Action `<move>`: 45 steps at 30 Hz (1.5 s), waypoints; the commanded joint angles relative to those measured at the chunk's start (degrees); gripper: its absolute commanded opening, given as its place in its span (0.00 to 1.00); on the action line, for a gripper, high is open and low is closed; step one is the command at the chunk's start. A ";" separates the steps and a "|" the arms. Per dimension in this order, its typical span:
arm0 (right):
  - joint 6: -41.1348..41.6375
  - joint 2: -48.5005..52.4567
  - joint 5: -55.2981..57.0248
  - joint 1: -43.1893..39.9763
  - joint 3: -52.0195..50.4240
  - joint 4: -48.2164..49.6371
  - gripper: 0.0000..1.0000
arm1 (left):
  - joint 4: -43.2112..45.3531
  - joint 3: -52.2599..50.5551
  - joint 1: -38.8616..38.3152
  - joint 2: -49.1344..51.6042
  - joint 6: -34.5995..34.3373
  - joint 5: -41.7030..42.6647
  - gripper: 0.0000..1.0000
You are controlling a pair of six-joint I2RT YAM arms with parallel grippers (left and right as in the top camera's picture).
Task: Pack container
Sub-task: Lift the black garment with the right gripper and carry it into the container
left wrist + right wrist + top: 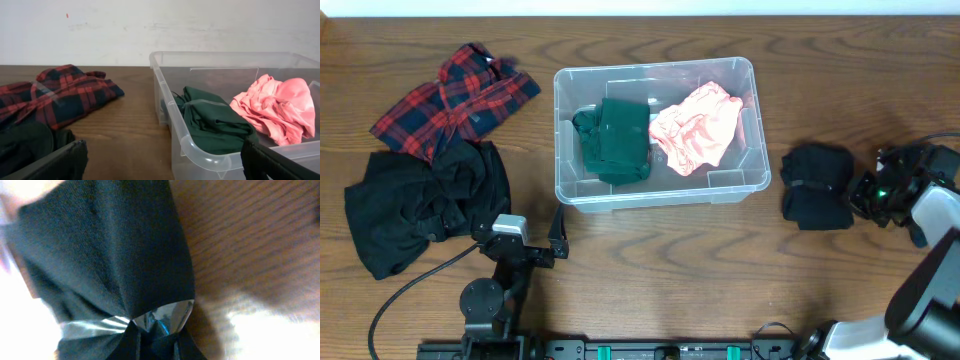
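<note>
Black knit cloth (110, 245) fills the right wrist view, its soft fabric drawn into radiating creases where the right gripper (155, 325) is closed on a pinch of it. Brown wood-grain counter (250, 240) shows beside the cloth; the rest is blurred.

From the left wrist, the left gripper (162, 160) has its dark fingers (55, 162) spread wide at the lower corners, holding nothing. Just ahead stands the container (165, 85), a clear plastic bin with a rounded rim and smooth, see-through walls. Inside it a folded dark green garment (215, 122) lies at the near left end, and a crumpled, slightly shiny pink garment (280, 112) sits to the right of it. Left of the container, on the counter, lies a red and navy plaid shirt (65, 97), with a heap of black clothing (25, 145) nearer the camera.

Overhead, the container sits on the counter at the centre, long side across. Green and pink garments lie side by side in it, touching. The plaid shirt and the black heap lie close to the container's left wall. The black knit cloth is a compact bundle on the counter near the container's right end, with the right gripper at its far side. The left gripper is near the container's front left corner, not touching it.
</note>
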 commanded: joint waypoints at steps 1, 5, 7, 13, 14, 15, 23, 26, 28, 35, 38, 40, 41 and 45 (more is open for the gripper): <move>2.19 -9.27 -2.01 0.17 3.45 -2.21 0.01 | -1.81 -1.11 -0.17 0.07 -0.11 0.33 0.98; 3.76 -19.45 -2.91 0.17 7.76 -8.17 0.01 | -1.81 -1.11 -0.17 0.07 -0.11 0.33 0.98; 3.96 -24.33 -2.91 0.17 9.94 -10.95 0.01 | -1.81 -1.11 -0.17 0.07 -0.11 0.33 0.98; 7.37 -36.20 -6.62 0.50 14.12 -14.82 0.01 | -1.81 -1.11 -0.17 0.07 -0.11 0.33 0.98; 8.96 -37.83 -7.72 0.94 14.16 -14.60 0.01 | -1.81 -1.11 -0.17 0.07 -0.11 0.33 0.98; 10.34 -39.30 -8.50 1.53 14.16 -14.32 0.01 | -1.81 -1.11 -0.17 0.07 -0.11 0.33 0.98; 20.61 -43.25 -9.46 12.26 14.14 -9.14 0.01 | -1.81 -1.11 -0.17 0.07 -0.11 0.33 0.98; 22.14 -41.88 -9.29 18.84 14.14 -5.46 0.01 | -1.81 -1.11 -0.17 0.07 -0.11 0.33 0.98; 23.76 -40.17 -8.20 23.50 14.14 -2.89 0.01 | -1.81 -1.11 -0.17 0.07 -0.11 0.33 0.98; 29.09 -30.93 0.04 40.04 14.14 6.58 0.01 | -1.81 -1.11 -0.17 0.07 -0.11 0.33 0.98; 33.59 -26.25 4.74 45.77 14.14 10.27 0.01 | -1.81 -1.11 -0.17 0.07 -0.11 0.33 0.98; 37.38 -22.95 7.96 49.44 14.14 12.98 0.01 | -1.81 -1.11 -0.17 0.07 -0.11 0.33 0.98; 39.69 -21.14 10.03 51.39 14.14 14.38 0.01 | -1.81 -1.11 -0.17 0.07 -0.11 0.33 0.98; 48.59 -15.19 17.81 57.33 14.14 18.03 0.01 | -1.81 -1.11 -0.17 0.07 -0.11 0.33 0.98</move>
